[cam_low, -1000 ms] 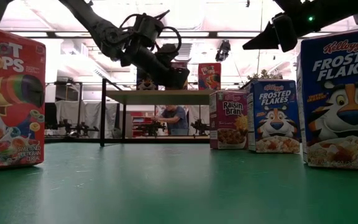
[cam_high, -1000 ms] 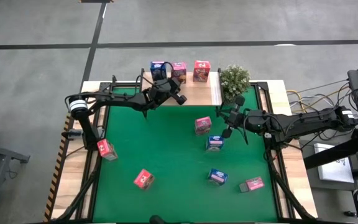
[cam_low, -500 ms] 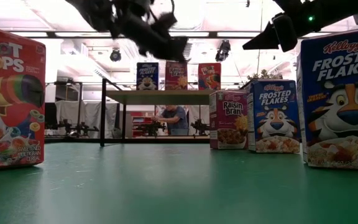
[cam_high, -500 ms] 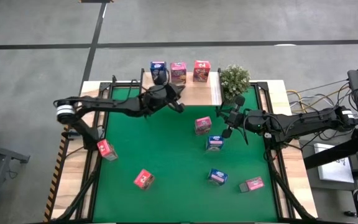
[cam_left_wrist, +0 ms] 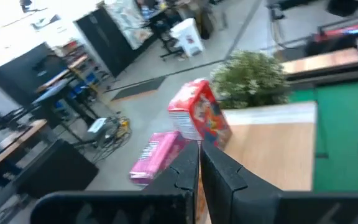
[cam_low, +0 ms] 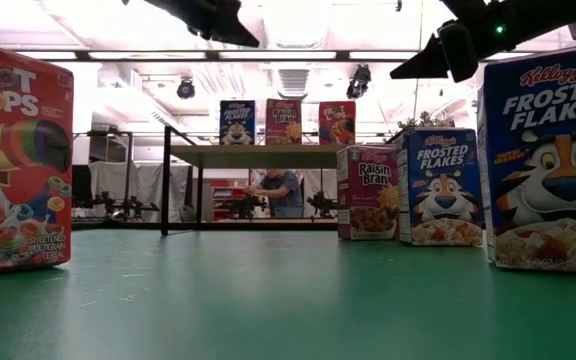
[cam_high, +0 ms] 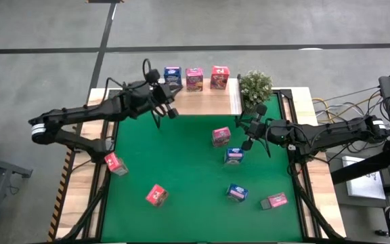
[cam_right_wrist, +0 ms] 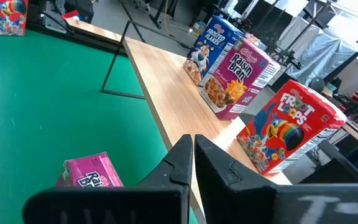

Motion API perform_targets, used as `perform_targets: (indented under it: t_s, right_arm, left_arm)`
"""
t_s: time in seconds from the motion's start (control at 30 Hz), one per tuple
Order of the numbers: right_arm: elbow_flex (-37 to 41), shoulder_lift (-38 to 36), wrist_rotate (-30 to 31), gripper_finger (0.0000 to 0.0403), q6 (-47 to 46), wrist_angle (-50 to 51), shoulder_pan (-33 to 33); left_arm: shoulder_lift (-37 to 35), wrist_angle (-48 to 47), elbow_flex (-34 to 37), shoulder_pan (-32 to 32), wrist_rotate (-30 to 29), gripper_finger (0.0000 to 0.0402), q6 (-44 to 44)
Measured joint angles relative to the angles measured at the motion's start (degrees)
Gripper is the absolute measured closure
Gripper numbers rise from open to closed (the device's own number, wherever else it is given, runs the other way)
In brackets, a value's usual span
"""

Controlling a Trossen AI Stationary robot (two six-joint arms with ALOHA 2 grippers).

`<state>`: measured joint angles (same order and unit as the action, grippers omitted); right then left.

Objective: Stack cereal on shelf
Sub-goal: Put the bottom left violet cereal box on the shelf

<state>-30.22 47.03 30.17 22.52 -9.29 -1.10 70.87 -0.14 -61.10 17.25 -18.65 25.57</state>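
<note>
Three cereal boxes stand upright in a row on the wooden shelf [cam_high: 205, 102] at the table's far edge: blue [cam_high: 172, 73], pink [cam_high: 194, 78] and red [cam_high: 219, 76]. Several more boxes sit on the green mat, among them a pink one [cam_high: 221, 135] and a blue one [cam_high: 233, 156]. My left gripper [cam_high: 170, 110] is shut and empty, raised near the shelf's front-left corner. My right gripper [cam_high: 244, 125] hangs shut and empty above the mat near the pink box. In the low view both grippers, left [cam_low: 218, 15] and right [cam_low: 448, 50], are high above the mat.
A small potted plant [cam_high: 255, 86] stands at the shelf's right end. More boxes sit on the mat: red [cam_high: 116, 162], red [cam_high: 156, 195], blue [cam_high: 236, 192], and a pink one lying flat [cam_high: 274, 200]. The mat's middle [cam_high: 181, 156] is bare. A person is in the room behind [cam_low: 278, 190].
My left gripper has risen and drawn back from the shelf toward the table's left, rolling a little, and has stayed shut. The three boxes on the shelf have not moved.
</note>
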Motion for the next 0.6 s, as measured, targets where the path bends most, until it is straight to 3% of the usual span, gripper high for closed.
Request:
perform_targets:
  t_s: [0.37, 0.6]
  right_arm:
    - [0.0, 0.0, 0.0, 0.0394, 0.1, 0.0, 0.0]
    - [0.0, 0.0, 0.0, 0.0394, 0.2, 0.0, 0.0]
  left_arm:
    - [7.5, 1.4, 0.0, 3.2, 1.7, 0.0402, 2.7]
    - [12.1, 5.6, 0.0, 5.4, -0.9, 0.0402, 3.1]
